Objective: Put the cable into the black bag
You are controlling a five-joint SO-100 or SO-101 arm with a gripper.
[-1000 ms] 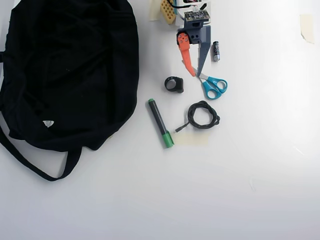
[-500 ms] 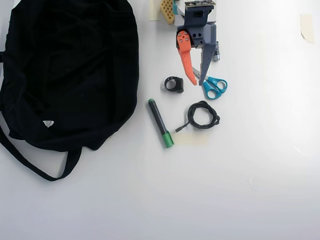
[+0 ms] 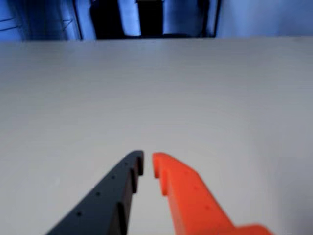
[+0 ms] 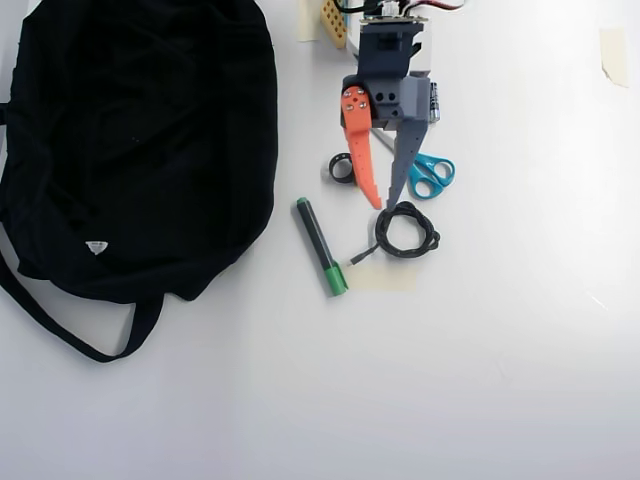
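Observation:
In the overhead view the black cable (image 4: 405, 231) lies coiled on the white table, one end trailing left over a pale tape patch (image 4: 385, 277). The black bag (image 4: 140, 140) lies flat at the upper left, its strap looping toward the front. My gripper (image 4: 383, 203) has an orange finger (image 4: 358, 150) and a grey finger (image 4: 403, 155). Its tips meet just above the coil's upper left edge and hold nothing. In the wrist view the gripper (image 3: 147, 163) is nearly shut over bare table; cable and bag are out of that view.
A green marker (image 4: 321, 246) lies between the bag and the cable. Teal scissors (image 4: 432, 175) lie right of the gripper and a small black ring (image 4: 343, 167) lies to its left. Tape scraps (image 4: 612, 52) sit at the far right.

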